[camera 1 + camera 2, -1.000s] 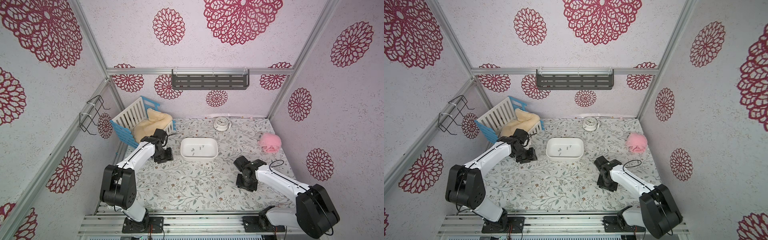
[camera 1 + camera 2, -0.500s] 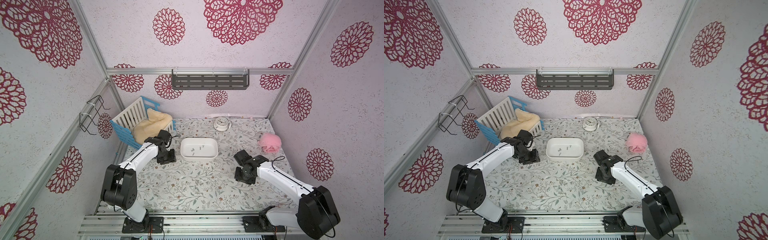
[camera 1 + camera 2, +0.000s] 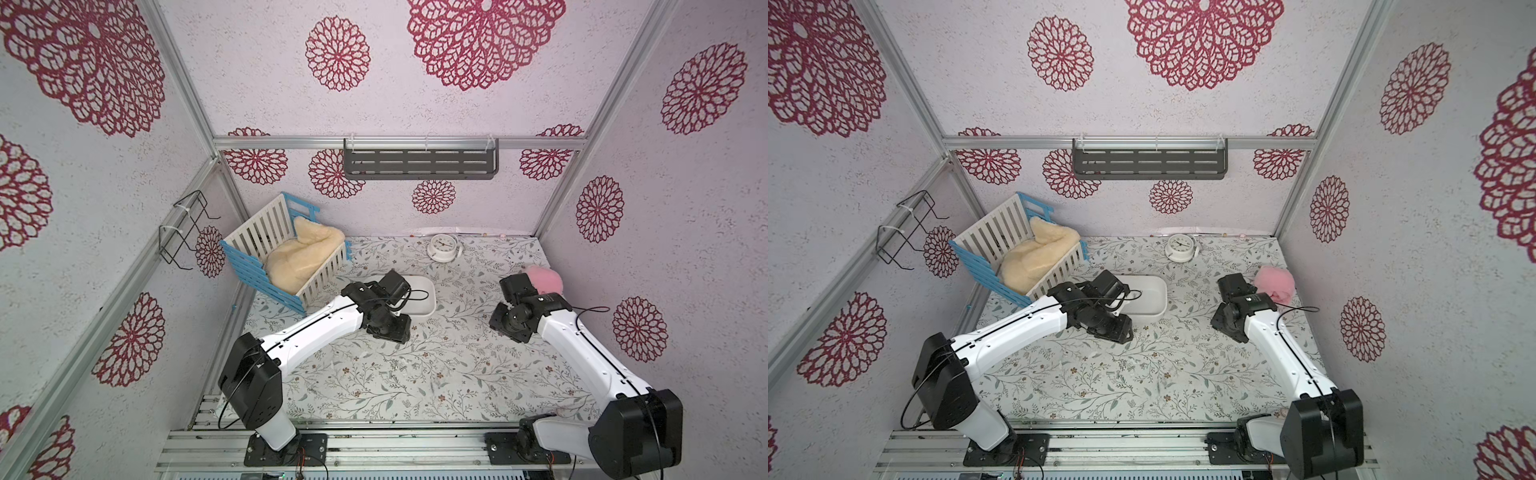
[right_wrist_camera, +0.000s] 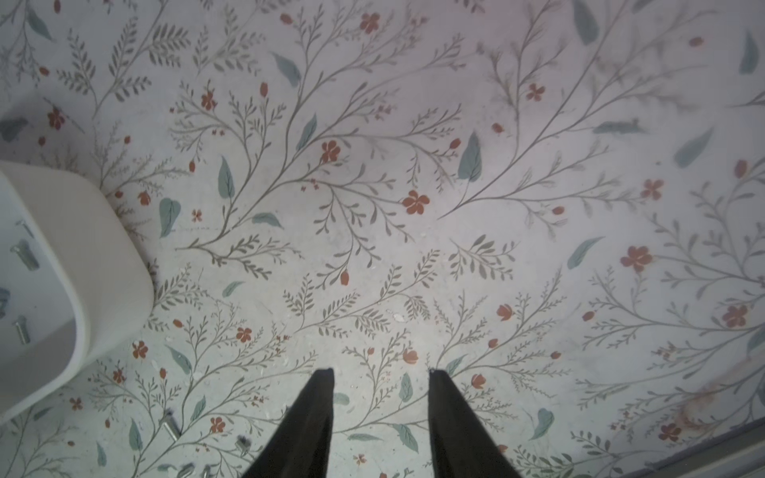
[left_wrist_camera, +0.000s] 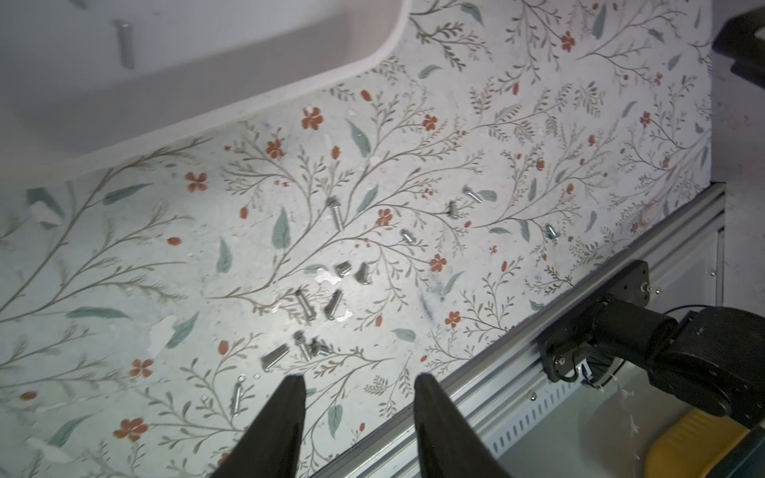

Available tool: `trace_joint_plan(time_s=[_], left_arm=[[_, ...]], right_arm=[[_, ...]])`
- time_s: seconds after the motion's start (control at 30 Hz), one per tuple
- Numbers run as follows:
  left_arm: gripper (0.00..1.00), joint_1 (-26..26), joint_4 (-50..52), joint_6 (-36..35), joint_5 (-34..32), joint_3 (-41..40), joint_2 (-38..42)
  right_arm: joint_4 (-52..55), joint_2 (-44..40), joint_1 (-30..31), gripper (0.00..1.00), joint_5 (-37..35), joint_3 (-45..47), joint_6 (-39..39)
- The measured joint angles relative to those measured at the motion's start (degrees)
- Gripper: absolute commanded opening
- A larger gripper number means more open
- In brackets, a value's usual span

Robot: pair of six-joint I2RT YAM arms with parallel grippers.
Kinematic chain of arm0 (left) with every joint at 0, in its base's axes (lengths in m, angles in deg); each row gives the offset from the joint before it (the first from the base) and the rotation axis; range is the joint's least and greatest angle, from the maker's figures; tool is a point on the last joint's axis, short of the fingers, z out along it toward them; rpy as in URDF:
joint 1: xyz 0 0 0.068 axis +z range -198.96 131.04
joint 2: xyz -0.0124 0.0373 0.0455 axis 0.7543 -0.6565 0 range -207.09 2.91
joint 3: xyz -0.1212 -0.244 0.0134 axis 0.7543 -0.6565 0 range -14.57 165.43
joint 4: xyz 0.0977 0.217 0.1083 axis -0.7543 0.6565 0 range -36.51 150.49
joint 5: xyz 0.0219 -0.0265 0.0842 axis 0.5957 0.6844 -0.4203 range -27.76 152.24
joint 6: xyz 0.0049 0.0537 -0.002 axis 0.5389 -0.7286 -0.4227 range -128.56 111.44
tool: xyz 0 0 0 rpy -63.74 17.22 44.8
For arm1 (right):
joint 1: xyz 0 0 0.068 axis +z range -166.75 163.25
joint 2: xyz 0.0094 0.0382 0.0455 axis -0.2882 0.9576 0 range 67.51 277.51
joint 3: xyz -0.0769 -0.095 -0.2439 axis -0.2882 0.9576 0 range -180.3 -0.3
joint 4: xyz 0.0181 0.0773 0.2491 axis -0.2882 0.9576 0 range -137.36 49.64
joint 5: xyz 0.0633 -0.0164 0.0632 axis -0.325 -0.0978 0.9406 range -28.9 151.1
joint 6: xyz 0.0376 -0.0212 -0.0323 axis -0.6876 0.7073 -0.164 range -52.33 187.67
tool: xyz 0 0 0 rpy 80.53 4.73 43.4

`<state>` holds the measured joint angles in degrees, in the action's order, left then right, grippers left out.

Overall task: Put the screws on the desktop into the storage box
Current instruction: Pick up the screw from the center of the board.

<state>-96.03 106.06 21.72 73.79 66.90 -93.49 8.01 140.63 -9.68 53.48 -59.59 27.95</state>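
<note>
Left wrist view gives me the left claw (image 5: 358, 378) with its two fingers apart, over the desk (image 5: 496, 124) near the front edge. Just past the fingertips lie the screws (image 5: 305, 307), a loose scatter on the leafy print, some touching and some well apart. The storage box (image 5: 207, 82) sits beyond them toward the back edge, and I can see a screw lying inside it.

On the right wrist view the right claw (image 4: 381, 371) is apart as well, over the printed surface. A corner of the storage box shows there with a few screws in it, and a couple more lie on the desk near that corner.

In both top views the box sits mid-desk toward the back edge, partly hidden under the left arm's wrist. The right claw hangs near the right edge, close to a pink puff (image 3: 544, 280). A slatted crate (image 3: 259, 232) with cream fleece fills the back left corner, and a small clock (image 3: 442, 247) stands at the back edge.
</note>
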Motion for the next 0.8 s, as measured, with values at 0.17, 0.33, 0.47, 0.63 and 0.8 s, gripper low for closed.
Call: trace_joint_plan(time_s=[0.17, 0.33, 0.47, 0.63, 0.8], left_arm=[[0.50, -6.9, 0.2, -0.3, -0.1, 5.8, -7.2], [0.53, -13.2, 0.3, -1.8, 0.0, 13.0, -13.9], [0.55, -16.7, 0.1, -4.1, 0.0, 18.3, -18.5], [0.55, -19.4, 0.5, -7.8, -0.3, 22.7, -23.4], [0.56, -20.9, 0.8, -12.8, -0.8, 26.2, -27.8]], right_arm=[[-1.2, 0.1, -6.4, 0.43, 1.4, -1.2, 2.5], [-2.4, 0.5, -10.5, 0.44, 3.0, -2.9, 4.7], [-2.8, 0.7, -13.1, 0.43, 4.2, -3.7, 6.2], [-3.1, 0.8, -15.2, 0.43, 5.2, -4.0, 7.6], [-3.5, 1.1, -16.4, 0.43, 6.1, -4.0, 8.4]])
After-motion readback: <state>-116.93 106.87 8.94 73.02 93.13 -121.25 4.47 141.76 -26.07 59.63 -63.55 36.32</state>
